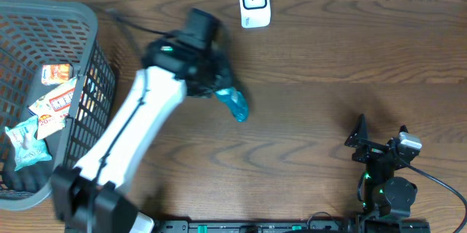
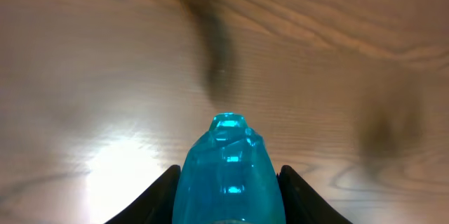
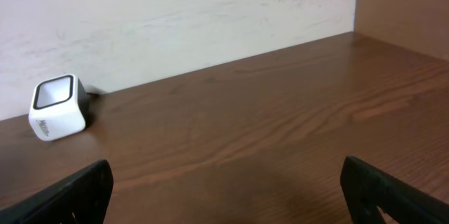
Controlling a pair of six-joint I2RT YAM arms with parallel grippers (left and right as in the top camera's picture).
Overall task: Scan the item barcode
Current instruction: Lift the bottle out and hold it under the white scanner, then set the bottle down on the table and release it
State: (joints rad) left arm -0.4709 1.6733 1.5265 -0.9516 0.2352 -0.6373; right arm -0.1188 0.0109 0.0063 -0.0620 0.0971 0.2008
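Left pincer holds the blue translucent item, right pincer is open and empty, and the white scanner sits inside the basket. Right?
Not quite. The white scanner stands on the table by its far edge, outside the basket, as the overhead view shows. The rest holds: the left pincer holds the blue translucent item, and the right pincer is open and empty.

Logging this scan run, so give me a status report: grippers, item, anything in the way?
Left gripper shut on blue item. Right gripper open, empty. Scanner at table's far edge, nothing between it and the item.
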